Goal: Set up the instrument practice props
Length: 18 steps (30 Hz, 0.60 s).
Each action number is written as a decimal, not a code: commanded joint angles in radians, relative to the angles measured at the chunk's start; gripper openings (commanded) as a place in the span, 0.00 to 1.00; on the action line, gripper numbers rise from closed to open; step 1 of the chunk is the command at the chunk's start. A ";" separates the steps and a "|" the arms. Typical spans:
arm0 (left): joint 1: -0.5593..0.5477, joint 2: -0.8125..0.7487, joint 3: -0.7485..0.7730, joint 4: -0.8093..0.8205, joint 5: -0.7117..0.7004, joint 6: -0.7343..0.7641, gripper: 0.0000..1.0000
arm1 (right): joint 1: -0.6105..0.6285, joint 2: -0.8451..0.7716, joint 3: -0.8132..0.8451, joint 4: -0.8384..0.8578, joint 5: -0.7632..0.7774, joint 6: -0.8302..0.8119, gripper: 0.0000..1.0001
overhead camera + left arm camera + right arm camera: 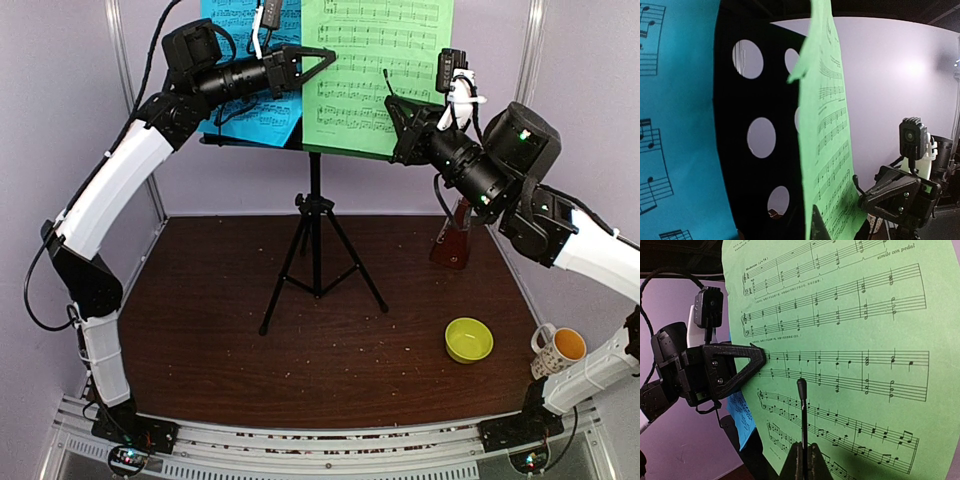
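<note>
Left end effector [328,55] and right end effector [395,108] clenched at green sheet [375,70]; metronome [452,238] half hidden by arm.

Black tripod music stand [315,230] upright mid-table, blue sheet [235,20] and green sheet [385,60] on it, reddish metronome [452,238] right.

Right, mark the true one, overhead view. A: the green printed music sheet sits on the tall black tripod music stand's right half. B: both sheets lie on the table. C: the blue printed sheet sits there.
A: the green printed music sheet covers the right half of the tall black tripod music stand, the blue printed music sheet its left.
</note>
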 commanded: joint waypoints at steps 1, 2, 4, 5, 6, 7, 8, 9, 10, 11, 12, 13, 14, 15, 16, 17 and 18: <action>-0.003 0.013 0.029 0.037 0.000 0.018 0.04 | -0.003 -0.035 -0.002 0.049 -0.027 -0.019 0.00; -0.003 0.011 0.029 0.034 0.000 0.018 0.07 | -0.002 -0.036 -0.002 0.049 -0.021 -0.017 0.00; -0.003 0.008 0.028 0.028 -0.004 0.020 0.12 | -0.003 -0.037 -0.002 0.048 -0.010 -0.012 0.05; -0.003 0.005 0.028 0.025 -0.007 0.022 0.14 | -0.003 -0.038 -0.002 0.047 -0.007 -0.011 0.16; -0.003 0.004 0.028 0.023 -0.008 0.025 0.15 | -0.003 -0.039 -0.002 0.046 -0.005 -0.011 0.21; -0.003 0.001 0.028 0.021 -0.011 0.026 0.17 | -0.003 -0.039 -0.004 0.048 -0.004 -0.010 0.24; -0.004 -0.001 0.028 0.020 -0.013 0.027 0.20 | -0.002 -0.041 -0.005 0.051 -0.002 -0.007 0.27; -0.004 -0.001 0.028 0.019 -0.015 0.027 0.23 | -0.003 -0.042 -0.008 0.053 0.000 -0.006 0.31; -0.003 -0.002 0.028 0.018 -0.014 0.027 0.25 | -0.002 -0.044 -0.009 0.055 -0.001 -0.005 0.33; -0.003 -0.004 0.028 0.018 -0.016 0.029 0.26 | -0.002 -0.046 -0.011 0.056 -0.001 -0.005 0.33; -0.003 -0.004 0.028 0.016 -0.016 0.028 0.28 | -0.003 -0.047 -0.011 0.056 0.000 -0.005 0.33; -0.003 -0.005 0.028 0.015 -0.018 0.029 0.29 | -0.002 -0.047 -0.012 0.055 0.003 -0.005 0.33; -0.004 -0.007 0.028 0.013 -0.019 0.028 0.31 | -0.003 -0.048 -0.013 0.053 0.005 -0.004 0.34; -0.004 -0.009 0.028 0.012 -0.018 0.029 0.33 | -0.003 -0.049 -0.013 0.051 0.008 -0.003 0.35; -0.004 -0.012 0.027 0.011 -0.021 0.029 0.35 | -0.003 -0.052 -0.015 0.052 0.009 -0.003 0.35; -0.005 -0.016 0.027 0.009 -0.022 0.029 0.37 | -0.003 -0.056 -0.018 0.053 0.010 -0.003 0.35; -0.006 -0.021 0.027 0.008 -0.027 0.030 0.40 | -0.003 -0.059 -0.022 0.055 0.011 -0.003 0.35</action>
